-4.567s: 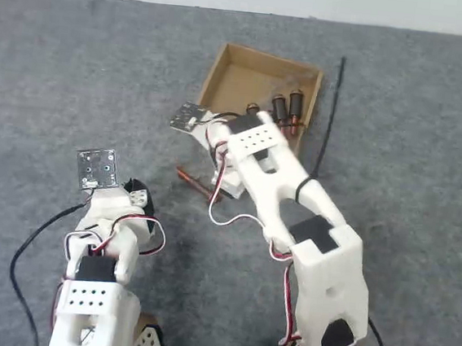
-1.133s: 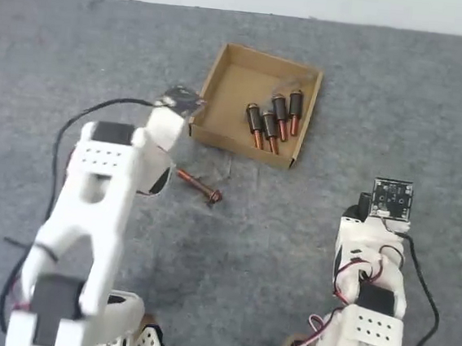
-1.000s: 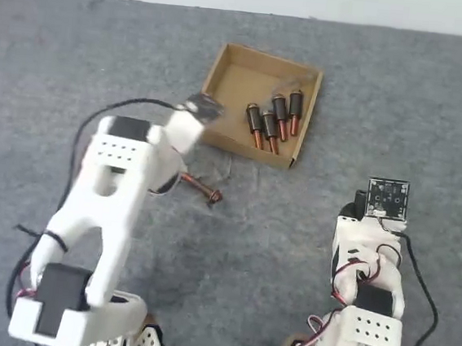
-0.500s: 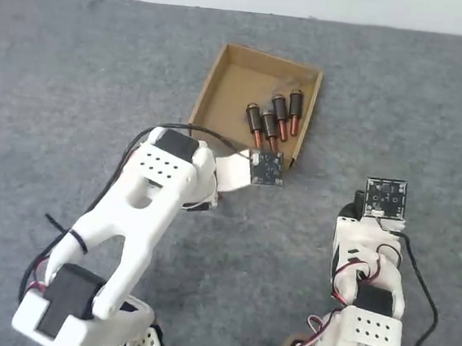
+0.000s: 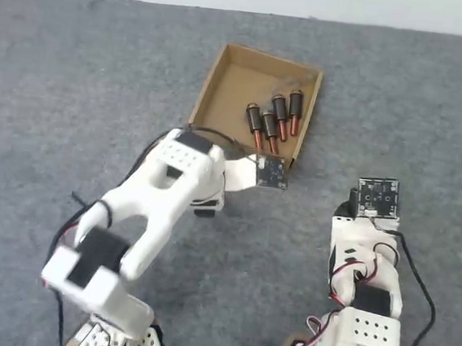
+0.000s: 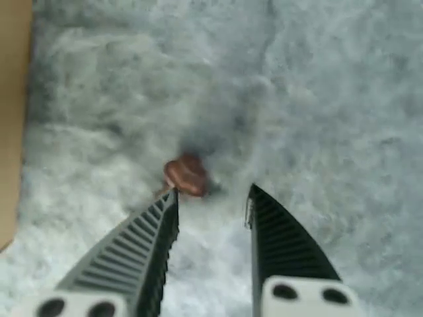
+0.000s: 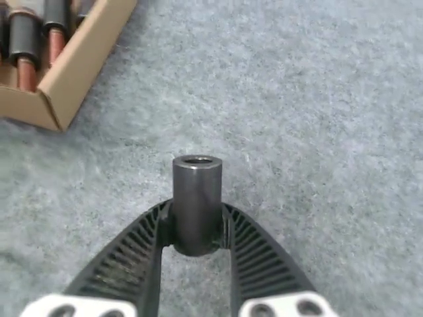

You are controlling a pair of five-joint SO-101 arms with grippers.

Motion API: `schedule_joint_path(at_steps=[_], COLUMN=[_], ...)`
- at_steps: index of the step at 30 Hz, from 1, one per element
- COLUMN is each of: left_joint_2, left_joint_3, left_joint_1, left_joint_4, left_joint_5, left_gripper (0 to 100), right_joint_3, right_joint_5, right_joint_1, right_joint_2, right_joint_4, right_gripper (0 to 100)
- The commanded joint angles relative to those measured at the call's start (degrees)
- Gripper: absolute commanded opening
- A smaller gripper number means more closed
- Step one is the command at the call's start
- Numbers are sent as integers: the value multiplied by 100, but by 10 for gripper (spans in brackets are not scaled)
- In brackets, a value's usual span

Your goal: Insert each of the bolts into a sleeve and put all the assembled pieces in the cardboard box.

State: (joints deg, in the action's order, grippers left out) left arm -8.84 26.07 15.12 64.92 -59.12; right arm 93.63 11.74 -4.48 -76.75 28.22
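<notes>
Left wrist view: the bolt lies on the carpet beside the box, with the left gripper spread over it, apparently to grasp it. The right gripper pinches a sleeve, open end outward, likely to receive the bolt.

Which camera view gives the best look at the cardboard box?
The high view: it looks down on the whole cardboard box, all four walls, with four assembled pieces lying inside. The right wrist view gives one corner with some of the pieces. The left wrist view gives just a brown strip of its wall.
</notes>
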Motion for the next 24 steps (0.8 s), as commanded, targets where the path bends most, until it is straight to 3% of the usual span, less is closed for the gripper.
schedule_joint_path(at_steps=[1, 8, 16, 24], left_joint_2=[-281, -615, -1116, -1662], left_joint_3=[-760, -1007, -1411, -2132], left_joint_1=[-229, -457, -343, -281], left_joint_4=[185, 220, 264, 765], left_joint_5=[-88, -440, -343, -141], left_gripper=[163, 163, 162, 64], right_joint_3=[-26, -18, -18, -18], right_joint_5=[185, 211, 211, 211], right_joint_1=[48, 189, 189, 189], right_joint_2=[-189, -171, -145, -136], right_joint_4=[-119, -110, -101, -101], right_gripper=[6, 6, 6, 6])
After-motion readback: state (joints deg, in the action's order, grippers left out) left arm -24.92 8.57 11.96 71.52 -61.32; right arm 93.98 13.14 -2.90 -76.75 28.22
